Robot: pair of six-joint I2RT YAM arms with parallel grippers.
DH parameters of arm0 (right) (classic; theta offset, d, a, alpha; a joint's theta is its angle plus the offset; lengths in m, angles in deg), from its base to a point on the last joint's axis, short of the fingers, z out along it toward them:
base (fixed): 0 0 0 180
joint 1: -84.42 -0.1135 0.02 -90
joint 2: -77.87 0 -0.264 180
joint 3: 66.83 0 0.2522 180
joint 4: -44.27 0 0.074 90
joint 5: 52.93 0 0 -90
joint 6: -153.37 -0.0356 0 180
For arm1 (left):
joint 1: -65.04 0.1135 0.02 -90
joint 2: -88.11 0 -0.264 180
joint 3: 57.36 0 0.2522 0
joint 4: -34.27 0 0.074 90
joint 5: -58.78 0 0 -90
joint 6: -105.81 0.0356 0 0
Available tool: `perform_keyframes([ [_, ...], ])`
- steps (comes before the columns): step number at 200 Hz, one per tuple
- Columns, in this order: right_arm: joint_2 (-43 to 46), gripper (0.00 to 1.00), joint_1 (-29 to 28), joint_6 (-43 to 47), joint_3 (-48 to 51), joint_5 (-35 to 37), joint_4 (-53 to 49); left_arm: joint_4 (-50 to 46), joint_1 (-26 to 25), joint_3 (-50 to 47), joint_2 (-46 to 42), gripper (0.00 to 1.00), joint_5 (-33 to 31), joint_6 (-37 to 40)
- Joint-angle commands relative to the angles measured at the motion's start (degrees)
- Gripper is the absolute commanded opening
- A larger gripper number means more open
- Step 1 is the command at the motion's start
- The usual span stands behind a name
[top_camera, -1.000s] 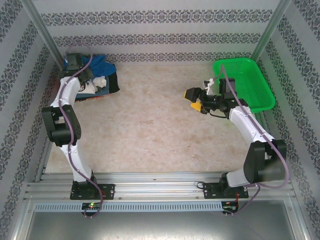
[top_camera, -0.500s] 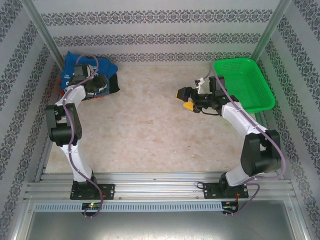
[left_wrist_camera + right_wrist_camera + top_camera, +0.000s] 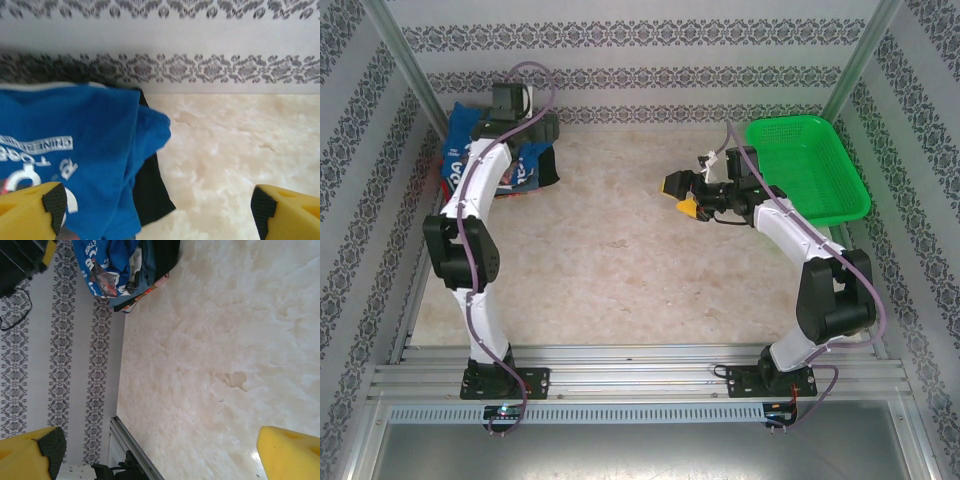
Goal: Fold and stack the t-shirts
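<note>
Left wrist, blue t-shirt (image 3: 92, 132) atop dark t-shirt (image 3: 150, 196)

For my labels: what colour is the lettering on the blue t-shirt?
The lettering is white; the left wrist view shows it best.

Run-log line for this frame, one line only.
left gripper: open, above royal-blue lettered t-shirt, far-left corner | right gripper: open, empty, over table near green plastic basket

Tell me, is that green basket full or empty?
Empty: the green basket has its mesh floor bare across the whole tray from overhead, nothing lying inside.
</note>
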Motion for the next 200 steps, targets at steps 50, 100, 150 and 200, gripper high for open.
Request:
perform_keyframes([
  [50,1.02,0.98,1.85,3.49,0.66,-3.24,-2.35,-20.13,-1.80,24.69,21.53,0.99,-16.66,12.64],
  [100,0.89,0.98,2.73,4.87,1.62,-4.08,-3.36,-17.81,-2.28,23.41,24.23,1.00,-14.67,13.88],
  [150,-0.02,0.98,2.74,5.65,1.62,-4.68,-3.98,-13.54,-2.41,22.93,27.16,0.98,-25.79,15.65],
  [200,0.05,0.98,2.86,7.71,0.97,-5.10,-6.64,-8.81,-1.72,22.38,30.09,0.85,-30.70,15.87],
])
